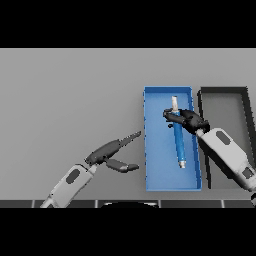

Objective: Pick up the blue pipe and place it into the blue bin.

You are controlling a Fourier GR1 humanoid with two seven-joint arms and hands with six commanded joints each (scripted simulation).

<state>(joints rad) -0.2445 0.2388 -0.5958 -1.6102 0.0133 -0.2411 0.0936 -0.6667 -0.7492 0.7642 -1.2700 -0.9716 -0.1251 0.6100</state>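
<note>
One blue pipe [178, 142] over blue bin [160, 180], right hand [187, 121] fingers around it.

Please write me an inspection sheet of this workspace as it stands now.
Surface: grey table, bare around the bins.
Job's things: pipe over the blue bin, lying lengthwise; whether it rests on the floor cannot be told.
Clutter: dark bin right of the blue one, alongside it.
Robot hands: right robot hand curled round the pipe's upper part; left robot hand open on the table, left of the blue bin, holding nothing.
Cables: nothing seen.
Surroundings: dark floor with light lines beyond the table's near edge.
</note>
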